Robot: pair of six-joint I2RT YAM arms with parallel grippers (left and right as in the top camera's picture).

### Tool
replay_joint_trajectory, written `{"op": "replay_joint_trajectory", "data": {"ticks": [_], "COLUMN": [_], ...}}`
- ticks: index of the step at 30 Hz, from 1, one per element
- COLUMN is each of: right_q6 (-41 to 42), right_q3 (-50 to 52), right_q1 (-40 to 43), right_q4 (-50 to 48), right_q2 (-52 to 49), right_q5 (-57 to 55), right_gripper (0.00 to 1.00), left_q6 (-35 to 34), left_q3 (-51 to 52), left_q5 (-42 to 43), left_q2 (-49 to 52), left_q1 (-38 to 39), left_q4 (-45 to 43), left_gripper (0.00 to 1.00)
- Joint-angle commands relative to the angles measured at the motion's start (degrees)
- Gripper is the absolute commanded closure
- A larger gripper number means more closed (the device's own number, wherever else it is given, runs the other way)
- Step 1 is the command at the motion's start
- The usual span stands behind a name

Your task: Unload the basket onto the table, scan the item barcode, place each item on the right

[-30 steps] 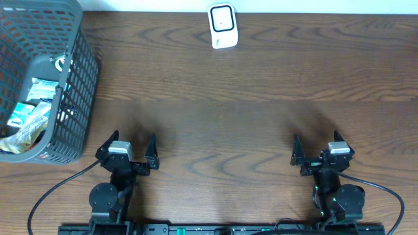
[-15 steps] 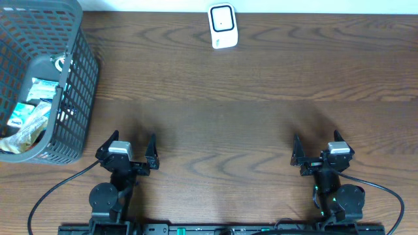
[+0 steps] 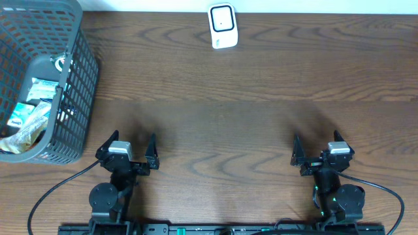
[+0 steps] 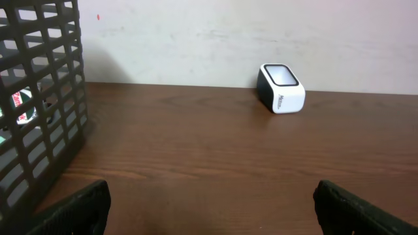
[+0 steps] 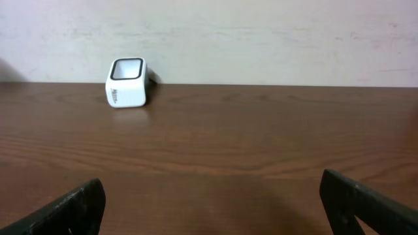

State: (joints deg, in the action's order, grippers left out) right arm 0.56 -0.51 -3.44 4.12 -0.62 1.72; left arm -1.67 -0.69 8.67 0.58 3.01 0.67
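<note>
One scanner (image 3: 222, 26) at table (image 3: 261, 98) far edge; one basket (image 3: 80, 98) at far-left corner, packets (image 3: 31, 116) inside uncountable; left gripper (image 3: 128, 145), right gripper (image 3: 318, 146) at near edge, both released, empty

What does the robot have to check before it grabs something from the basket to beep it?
1. Items to pick are in the basket: ok.
2. Scanner stands at the far edge of the table: ok.
3. Left arm, jaws open and empty: ok.
4. Right arm, jaws open and empty: ok.
5. Which item has its barcode facing up: cannot tell.
</note>
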Motion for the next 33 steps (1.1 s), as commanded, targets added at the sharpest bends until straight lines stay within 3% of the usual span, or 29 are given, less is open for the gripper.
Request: {"op": "replay_joint_trajectory", "data": {"ticks": [1,19,24,29,33], "right_q6": [-0.2,-0.2,-0.2,-0.2,-0.2], "right_q3": [0.2,0.2,0.2,0.2,0.2], "right_q1": [0.5,0.5,0.5,0.5,0.5], "right_q4": [0.1,0.1,0.1,0.1,0.1], "right_q2": [0.3,0.3,0.3,0.3,0.3], "right_q5": [0.3,0.3,0.3,0.3,0.3], "right_gripper": [0.01,0.01,0.01,0.01,0.01], "left_q6": [-0.5,-0.9,-17.1,-28.2,-34.1], "left_q3": [0.5,0.5,0.4,0.4,0.4], "left_q5": [0.8,1.3,21.4,23.3,23.3], "left_q2": [-0.3,-0.3,-0.3,-0.3,-0.3], "left_q1": [0.0,0.0,0.0,0.0,0.0], "left_q4": [2.7,2.3,1.6,-3.5,-17.6], "left_gripper": [0.02,0.02,0.02,0.02,0.02]}}
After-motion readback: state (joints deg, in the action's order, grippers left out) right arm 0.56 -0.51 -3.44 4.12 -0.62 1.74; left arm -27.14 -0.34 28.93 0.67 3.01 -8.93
